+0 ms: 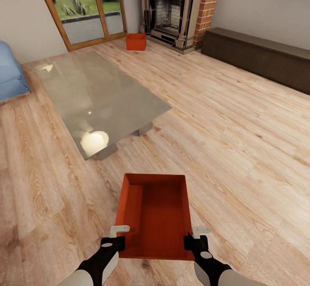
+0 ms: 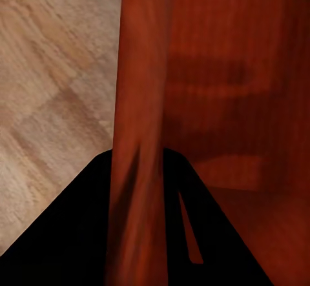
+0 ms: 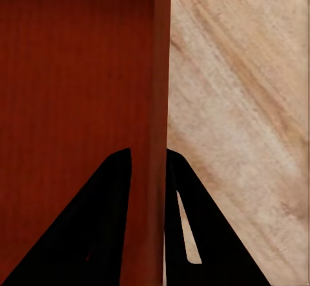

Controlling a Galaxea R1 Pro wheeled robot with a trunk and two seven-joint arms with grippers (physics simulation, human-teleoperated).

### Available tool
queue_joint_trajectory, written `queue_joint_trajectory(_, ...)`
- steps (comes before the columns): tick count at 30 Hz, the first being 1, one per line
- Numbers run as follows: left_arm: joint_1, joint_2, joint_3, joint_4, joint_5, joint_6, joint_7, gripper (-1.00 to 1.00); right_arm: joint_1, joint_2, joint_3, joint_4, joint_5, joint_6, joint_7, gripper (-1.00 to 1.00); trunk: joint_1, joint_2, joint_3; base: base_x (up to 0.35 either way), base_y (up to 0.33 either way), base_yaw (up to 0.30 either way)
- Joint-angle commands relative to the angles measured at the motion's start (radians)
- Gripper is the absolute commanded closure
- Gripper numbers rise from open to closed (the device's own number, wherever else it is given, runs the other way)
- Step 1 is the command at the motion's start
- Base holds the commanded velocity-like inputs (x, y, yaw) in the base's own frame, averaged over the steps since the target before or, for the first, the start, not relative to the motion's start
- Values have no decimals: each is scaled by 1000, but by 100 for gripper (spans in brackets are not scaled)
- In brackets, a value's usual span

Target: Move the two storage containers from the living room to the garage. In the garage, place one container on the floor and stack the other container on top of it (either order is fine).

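Observation:
I am in the living room, over its light wood planks (image 1: 241, 139). One orange-red storage container (image 1: 155, 212) is right in front of me, open side up. My left gripper (image 1: 119, 237) is shut on its left wall and my right gripper (image 1: 194, 237) on its right wall. In the left wrist view that wall (image 2: 139, 92) runs between the dark fingers (image 2: 71, 234) of the left gripper (image 2: 139, 189). The right wrist view shows the other wall (image 3: 161, 73) pinched in the right gripper (image 3: 148, 189). The second storage container (image 1: 136, 41) sits on the planks by the fireplace. The garage and its floor are out of view.
A grey glass-topped low table (image 1: 99, 92) stands ahead to the left. Behind it are wood-framed glass doors (image 1: 82, 6) and a brick fireplace (image 1: 172, 10). A blue seat (image 1: 10, 75) is at the left edge, and a long dark low cabinet (image 1: 258, 57) lines the right wall.

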Motion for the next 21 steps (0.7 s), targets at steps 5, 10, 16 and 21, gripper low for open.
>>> queue_joint_trajectory(5,1,0,0,0,3,7,10,100,-1,1,-40,-7,12,0,-4,100,-19,35,15,0,0,0)
queue_joint_trajectory(10,1,0,0,0,3,7,10,100,-1,1,-40,-7,11,0,-4,100,-39,70,31,0,0,0)
queue_joint_trajectory(16,1,0,1,-2,3,7,10,100,-1,1,-40,-7,11,0,-4,100,-62,112,50,0,0,0)
queue_joint_trajectory(21,1,0,1,-3,3,7,10,100,-1,1,-40,-7,11,0,-4,100,-81,147,65,0,0,0)
